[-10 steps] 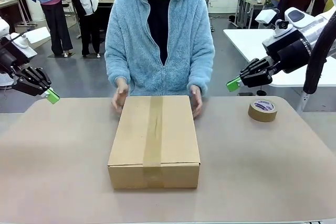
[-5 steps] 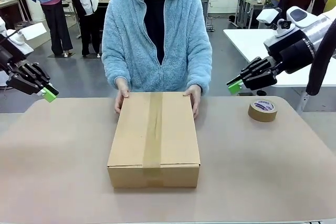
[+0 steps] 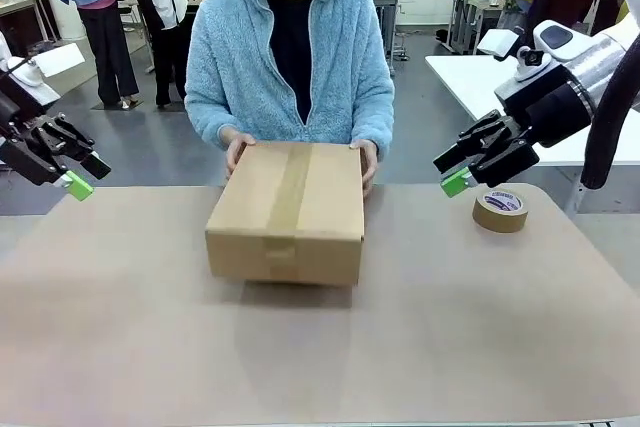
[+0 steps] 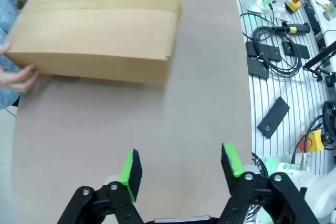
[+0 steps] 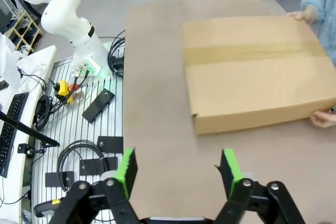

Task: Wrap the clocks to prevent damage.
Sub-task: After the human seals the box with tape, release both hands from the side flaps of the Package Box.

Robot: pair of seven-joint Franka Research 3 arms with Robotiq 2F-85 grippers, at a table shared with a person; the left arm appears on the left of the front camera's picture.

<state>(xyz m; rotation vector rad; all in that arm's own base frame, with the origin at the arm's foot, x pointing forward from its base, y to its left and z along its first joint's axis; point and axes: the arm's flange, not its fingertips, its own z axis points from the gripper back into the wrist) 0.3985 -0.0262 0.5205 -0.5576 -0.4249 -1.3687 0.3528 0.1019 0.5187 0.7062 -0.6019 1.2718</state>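
Front view: tan table [image 3: 500, 347] in busy workshop, box [image 3: 285, 209] lifted.

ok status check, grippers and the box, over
Left gripper open, holding nothing, right gripper likewise. Taped cardboard box lifted off table in person's hands. Tape roll by right gripper.

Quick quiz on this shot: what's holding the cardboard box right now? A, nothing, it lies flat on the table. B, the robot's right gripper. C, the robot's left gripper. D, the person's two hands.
D: the person's hands grip the far corners of the cardboard box, its near end raised off the table, while the left gripper and right gripper hang open, well off to either side.
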